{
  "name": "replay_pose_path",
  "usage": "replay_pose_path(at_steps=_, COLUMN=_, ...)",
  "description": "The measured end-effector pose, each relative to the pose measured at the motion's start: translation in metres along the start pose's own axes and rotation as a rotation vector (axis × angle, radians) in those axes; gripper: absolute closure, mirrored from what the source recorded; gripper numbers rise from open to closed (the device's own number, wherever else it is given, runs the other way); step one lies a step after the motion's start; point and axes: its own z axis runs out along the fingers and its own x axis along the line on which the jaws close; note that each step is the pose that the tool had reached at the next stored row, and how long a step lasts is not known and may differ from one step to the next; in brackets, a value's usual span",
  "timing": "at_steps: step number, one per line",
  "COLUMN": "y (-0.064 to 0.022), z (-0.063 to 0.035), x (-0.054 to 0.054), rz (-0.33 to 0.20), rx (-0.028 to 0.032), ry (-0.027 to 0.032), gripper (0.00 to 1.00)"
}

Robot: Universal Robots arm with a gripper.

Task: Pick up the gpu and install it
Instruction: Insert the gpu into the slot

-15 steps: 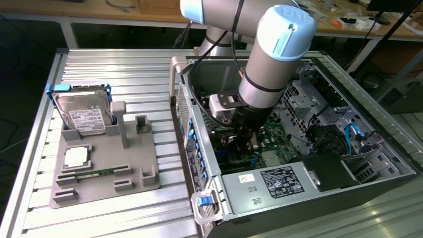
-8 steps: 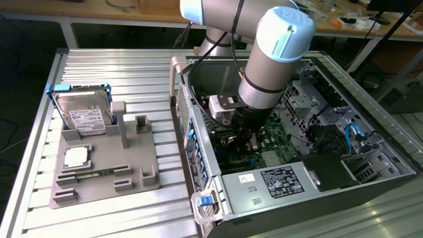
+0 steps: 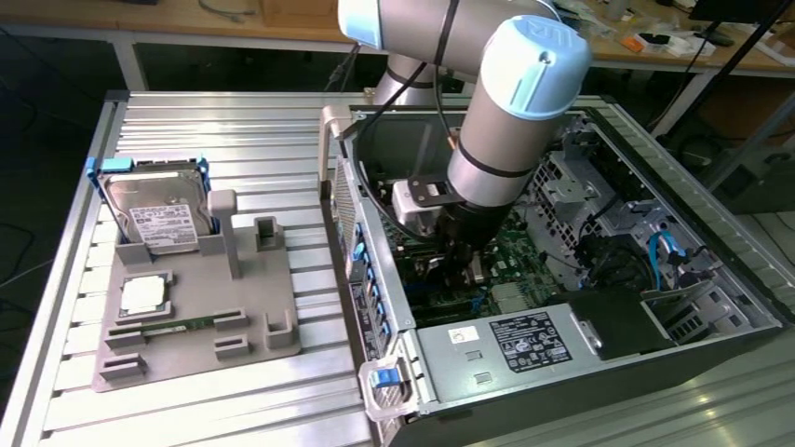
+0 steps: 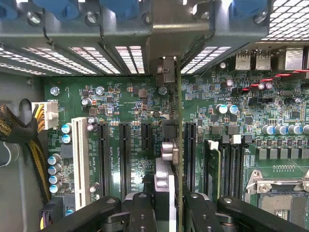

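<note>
We find the claw (image 4: 170, 215) closed narrowly on the gpu (image 4: 178, 111), which stands edge-on between its fingers (image 4: 144, 212). Claw and card sit inside the open computer case (image 3: 695, 289), directly over the green motherboard (image 4: 120, 104), with black expansion slots (image 4: 124, 154) flanking the card just past the fingertips. We cannot tell whether the card is seated.

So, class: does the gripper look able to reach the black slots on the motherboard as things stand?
Probably yes: the gripper, holding the gpu edge-on, is inside the open case facing the black slots, with the cables off to the side.
</note>
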Motion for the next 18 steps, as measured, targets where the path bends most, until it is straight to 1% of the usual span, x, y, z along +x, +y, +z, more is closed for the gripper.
replay_pose_path(at_steps=11, y=0.0003, z=0.0046, x=0.0001, rz=0.0, rx=-0.0001, ry=0.0002, gripper=0.71)
replay_pose_path(at_steps=15, y=0.0006, z=0.0068, x=0.0, rz=0.0, rx=0.0002, ry=-0.0006, gripper=0.71)
replay_pose_path(at_steps=18, y=0.0008, z=0.008, x=0.0001, rz=0.0, rx=0.0, ry=0.0001, gripper=0.71)
